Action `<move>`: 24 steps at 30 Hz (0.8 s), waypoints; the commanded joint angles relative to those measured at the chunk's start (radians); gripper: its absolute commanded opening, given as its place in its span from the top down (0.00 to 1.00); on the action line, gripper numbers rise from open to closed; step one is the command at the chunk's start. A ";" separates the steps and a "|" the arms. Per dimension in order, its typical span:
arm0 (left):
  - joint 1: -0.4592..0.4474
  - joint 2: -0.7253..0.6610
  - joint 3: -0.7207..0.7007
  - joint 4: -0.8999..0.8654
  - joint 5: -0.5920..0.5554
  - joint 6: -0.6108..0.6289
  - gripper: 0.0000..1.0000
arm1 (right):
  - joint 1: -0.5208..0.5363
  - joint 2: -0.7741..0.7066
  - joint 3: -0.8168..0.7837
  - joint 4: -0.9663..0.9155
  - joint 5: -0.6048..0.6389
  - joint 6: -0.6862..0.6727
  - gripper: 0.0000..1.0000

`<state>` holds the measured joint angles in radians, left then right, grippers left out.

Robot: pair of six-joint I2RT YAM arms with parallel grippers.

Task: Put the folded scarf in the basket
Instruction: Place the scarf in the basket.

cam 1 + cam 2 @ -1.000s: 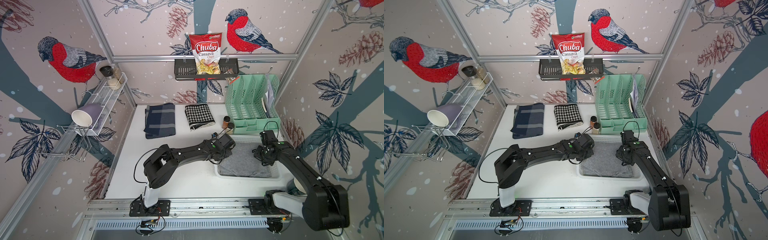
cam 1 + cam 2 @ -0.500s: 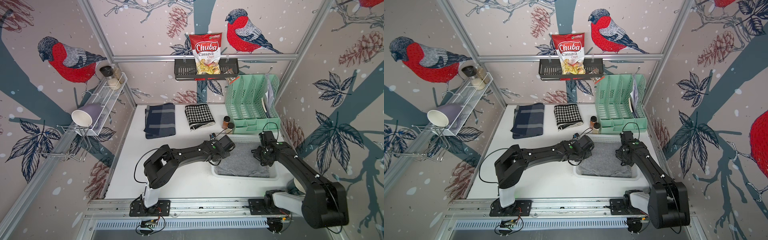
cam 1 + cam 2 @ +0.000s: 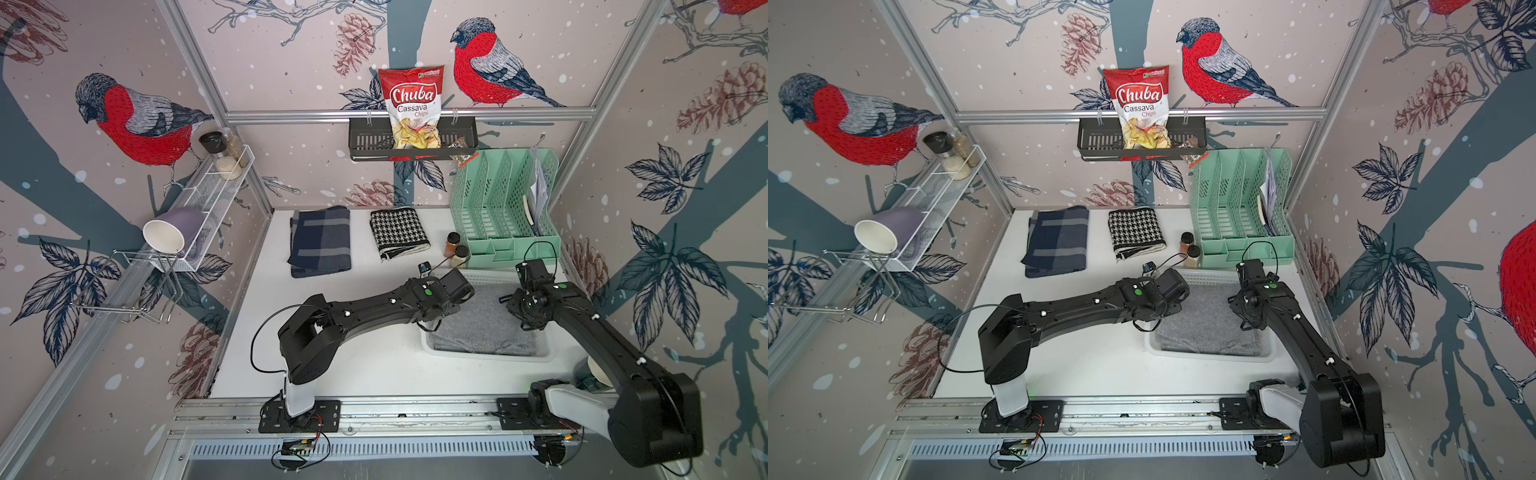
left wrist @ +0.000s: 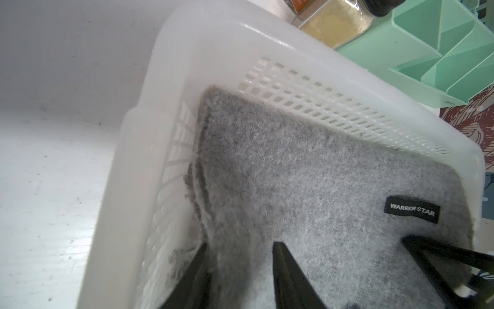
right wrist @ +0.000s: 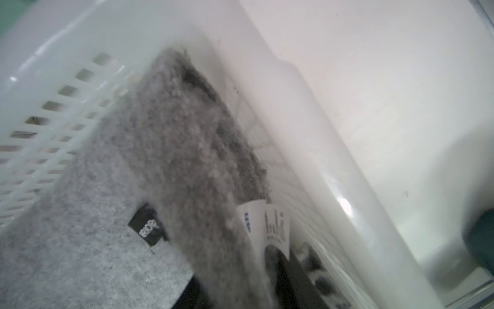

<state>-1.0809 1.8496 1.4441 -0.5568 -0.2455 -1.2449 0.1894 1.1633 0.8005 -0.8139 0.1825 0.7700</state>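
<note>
With left gripper (image 4: 240, 248) and right gripper (image 5: 238, 270) both popping from pinched shut to jaws partway apart, gripping nothing, lets the folded grey fleece scarf (image 3: 482, 328) settle flat inside the shallow white perforated plastic basket (image 4: 213, 40), looks placed, just needs both arms lifted clear.

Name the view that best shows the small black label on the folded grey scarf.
Left wrist view: the small black label is sharp, reading WARRIOR STAR. Right wrist view blurs it; neither top view shows it.
</note>
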 commanded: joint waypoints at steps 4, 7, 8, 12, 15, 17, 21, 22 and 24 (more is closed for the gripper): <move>-0.010 -0.037 0.005 -0.042 -0.041 0.000 0.51 | 0.001 -0.026 0.058 -0.063 0.095 0.030 0.49; -0.011 -0.057 0.011 -0.049 -0.065 0.001 0.51 | 0.002 -0.047 0.079 -0.089 0.133 0.038 0.39; -0.011 -0.062 0.014 -0.051 -0.070 0.004 0.51 | 0.002 -0.052 0.080 -0.091 0.135 0.037 0.36; -0.011 -0.061 0.038 -0.061 -0.074 0.010 0.52 | 0.004 -0.055 0.079 -0.101 0.110 0.038 0.33; -0.011 -0.054 0.052 -0.060 -0.071 0.017 0.53 | 0.015 -0.066 0.076 -0.109 0.112 0.051 0.32; -0.012 -0.047 0.059 -0.056 -0.067 0.022 0.55 | 0.016 -0.074 0.075 -0.111 0.118 0.052 0.31; -0.011 -0.026 0.071 -0.036 -0.038 0.031 0.59 | 0.016 -0.073 0.057 -0.102 0.111 0.049 0.30; -0.013 -0.019 0.078 -0.031 -0.030 0.035 0.60 | 0.016 -0.068 0.048 -0.094 0.091 0.048 0.30; -0.016 -0.005 0.091 -0.025 -0.019 0.037 0.61 | 0.016 -0.060 0.023 -0.085 0.055 0.056 0.30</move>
<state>-1.0912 1.8297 1.5158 -0.5877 -0.2844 -1.2243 0.2039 1.0958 0.8436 -0.8982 0.2733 0.8127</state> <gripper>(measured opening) 0.395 0.699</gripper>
